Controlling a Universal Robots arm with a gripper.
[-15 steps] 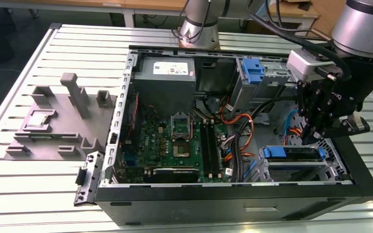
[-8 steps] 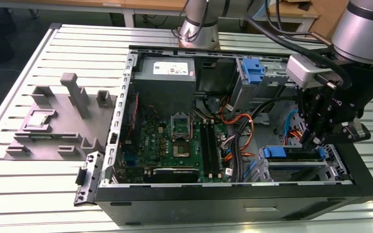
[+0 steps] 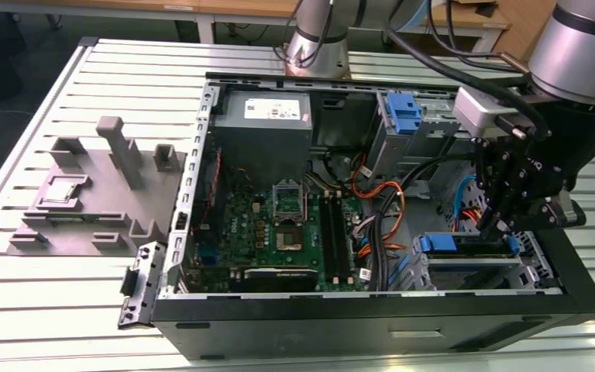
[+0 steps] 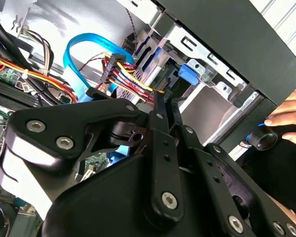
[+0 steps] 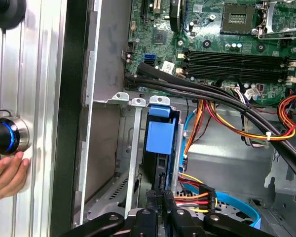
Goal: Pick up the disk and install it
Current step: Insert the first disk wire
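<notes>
Inside the open computer case (image 3: 380, 310), at its four-o'clock corner, the disk (image 5: 160, 143) sits edgewise in the drive cage (image 5: 130, 148); the gripper (image 5: 163, 207) is clenched on its rear edge.

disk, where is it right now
The disk sits on edge in the metal drive cage at the case's front corner, on the exterior view's right, with the tool just above it.
</notes>
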